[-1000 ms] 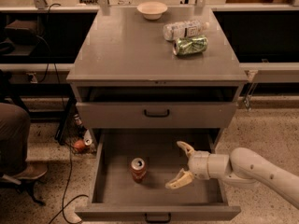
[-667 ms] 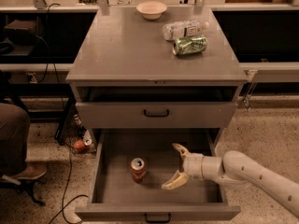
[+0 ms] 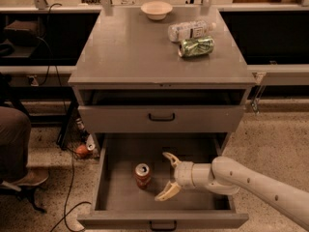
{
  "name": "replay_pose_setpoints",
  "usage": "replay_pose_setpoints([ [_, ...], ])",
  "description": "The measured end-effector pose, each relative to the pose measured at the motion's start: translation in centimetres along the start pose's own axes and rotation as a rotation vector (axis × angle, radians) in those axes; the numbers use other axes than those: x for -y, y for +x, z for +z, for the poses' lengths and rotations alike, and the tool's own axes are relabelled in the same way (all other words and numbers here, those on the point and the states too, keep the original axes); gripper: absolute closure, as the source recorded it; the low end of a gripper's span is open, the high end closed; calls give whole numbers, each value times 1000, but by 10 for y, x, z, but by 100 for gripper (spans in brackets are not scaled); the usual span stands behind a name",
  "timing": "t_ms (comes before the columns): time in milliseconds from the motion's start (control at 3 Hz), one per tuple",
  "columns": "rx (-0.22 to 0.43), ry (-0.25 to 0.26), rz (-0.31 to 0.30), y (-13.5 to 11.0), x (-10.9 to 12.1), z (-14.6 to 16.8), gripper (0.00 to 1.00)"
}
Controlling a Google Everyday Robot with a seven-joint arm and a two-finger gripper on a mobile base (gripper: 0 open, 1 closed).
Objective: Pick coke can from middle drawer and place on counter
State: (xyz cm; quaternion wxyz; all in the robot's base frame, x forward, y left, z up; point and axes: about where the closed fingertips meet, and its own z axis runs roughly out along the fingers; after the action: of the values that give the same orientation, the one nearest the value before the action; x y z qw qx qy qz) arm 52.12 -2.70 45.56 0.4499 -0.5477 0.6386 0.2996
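Note:
The red coke can [image 3: 142, 175] stands upright on the floor of the open middle drawer [image 3: 114, 198], left of centre. My gripper [image 3: 163, 176] is inside the drawer just right of the can, pointing left at it, its two cream fingers spread open and apart from the can. The white arm reaches in from the lower right. The grey counter [image 3: 130, 47] is the cabinet top above.
On the counter lie a green can [image 3: 196, 47] and a clear plastic bottle [image 3: 189, 30] on their sides, with a small bowl [image 3: 156, 9] at the back. The shallower drawer [image 3: 161, 117] above stands slightly open. A seated person's leg [image 3: 13, 144] is at left.
My gripper has moved left inside the drawer, closer to the coke can, still open. The can has not moved.

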Motion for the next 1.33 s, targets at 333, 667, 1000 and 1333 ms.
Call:
replay_pose_setpoints([
  [333,-32,-32,-40,-2,-9,27,0],
  [667,-51,-46,-71,-5,-10,51,0],
  [1000,-57,-51,-87,-8,-8,68,0],
  [1333,-63,-59,-92,-7,-4,82,0],
])
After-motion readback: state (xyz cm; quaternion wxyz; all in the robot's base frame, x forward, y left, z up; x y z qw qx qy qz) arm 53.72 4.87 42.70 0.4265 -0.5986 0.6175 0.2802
